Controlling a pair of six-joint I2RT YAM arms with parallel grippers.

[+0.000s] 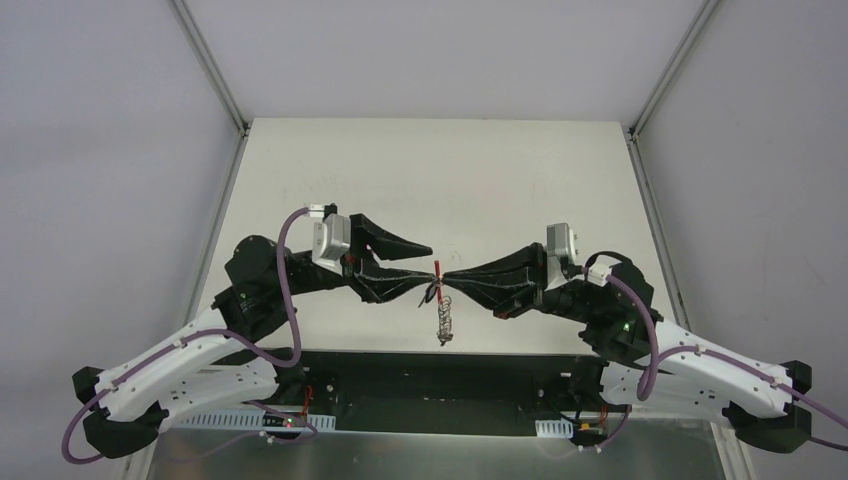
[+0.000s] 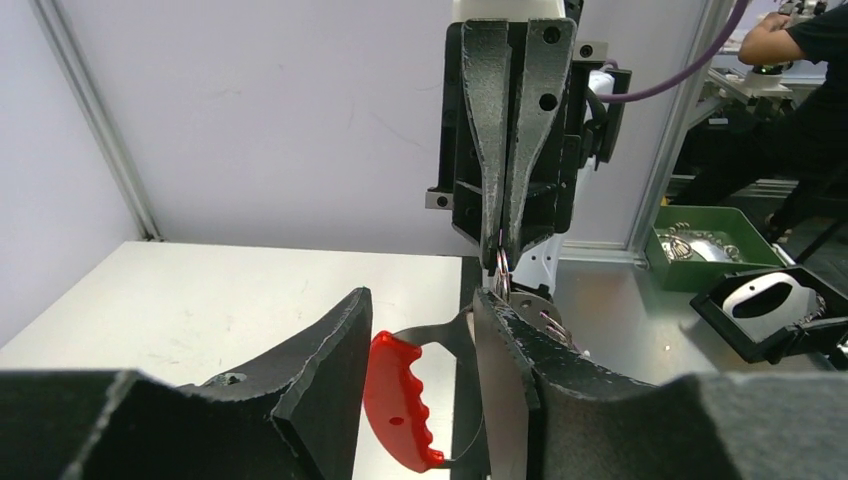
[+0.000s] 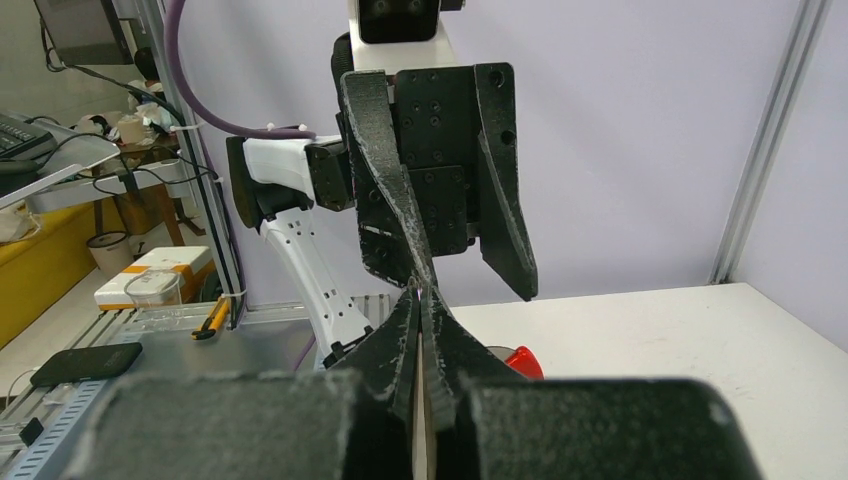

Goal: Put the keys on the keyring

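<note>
Both grippers meet in mid-air above the near middle of the table. The keyring's red crescent tag (image 2: 400,400) and grey strap (image 2: 430,335) span the gap between the fingers of my left gripper (image 2: 422,300), which is part open and does not hold them. My right gripper (image 2: 500,255) points at it from the opposite side, shut on a thin wire loop (image 2: 503,275) at its tips. In the top view the left gripper (image 1: 430,272) and right gripper (image 1: 447,276) touch tip to tip at the tag (image 1: 437,285), and a bunch of loops (image 1: 445,325) dangles below. The keys cannot be told apart there.
The white table (image 1: 430,170) stretches away behind the grippers, framed by metal posts. Past the table's near edge stand a green bin of metal parts (image 2: 700,245) and a black tray (image 2: 770,310). A yellow-handled tool (image 3: 213,318) lies on the side bench.
</note>
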